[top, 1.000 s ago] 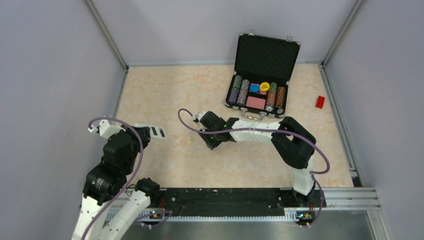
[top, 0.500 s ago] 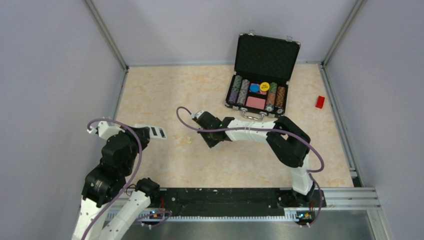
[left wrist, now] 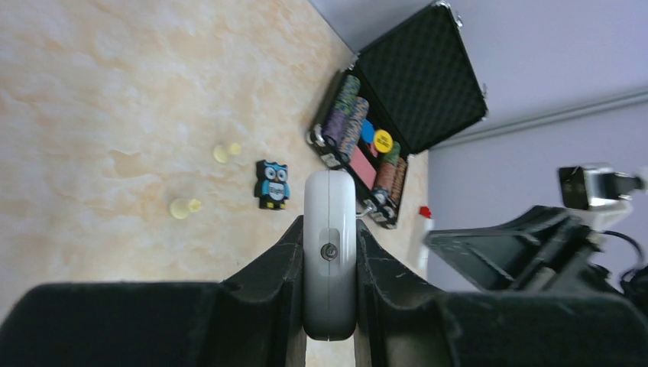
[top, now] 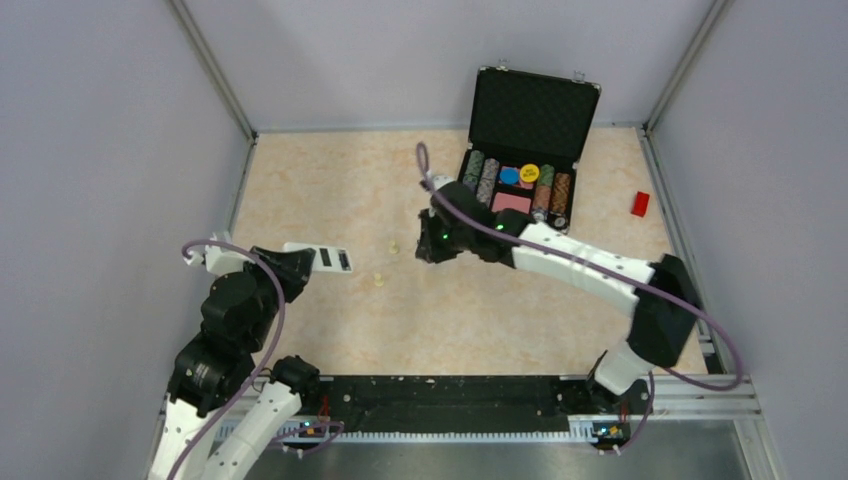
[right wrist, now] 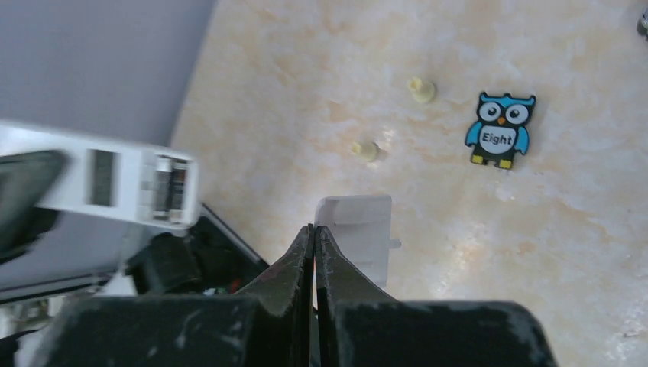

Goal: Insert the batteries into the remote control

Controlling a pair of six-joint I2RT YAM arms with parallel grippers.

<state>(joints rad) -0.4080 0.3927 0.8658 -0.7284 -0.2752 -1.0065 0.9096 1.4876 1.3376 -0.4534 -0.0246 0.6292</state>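
The slim white plastic remote control [top: 325, 257] sits in the left gripper [top: 293, 268], clamped edge-on between the two black fingers [left wrist: 284, 260]. Its far end pokes out past the fingertips over the left part of the marbled beige table [top: 330, 190]. In the right wrist view its white back shows a small dark bay near that end. Something dark and metallic lies in the bay, too blurred for me to call it the batteries.

The right gripper [right wrist: 314, 228] is well apart from the remote, out over the middle of the table, with its jaws pressed together. A small flat white plastic piece [right wrist: 359, 229] with a tiny side tab shows just past its right finger. It is pinched between the fingertips.

I count one remote and one white piece. There are two small cream pegs [right wrist: 419, 89] [right wrist: 367, 150] near each other and one blue owl-faced toy [right wrist: 500, 128] beside them. One open black case of poker chips [top: 520, 185] stands at the back, and one small red block [top: 640, 203] lies far right.
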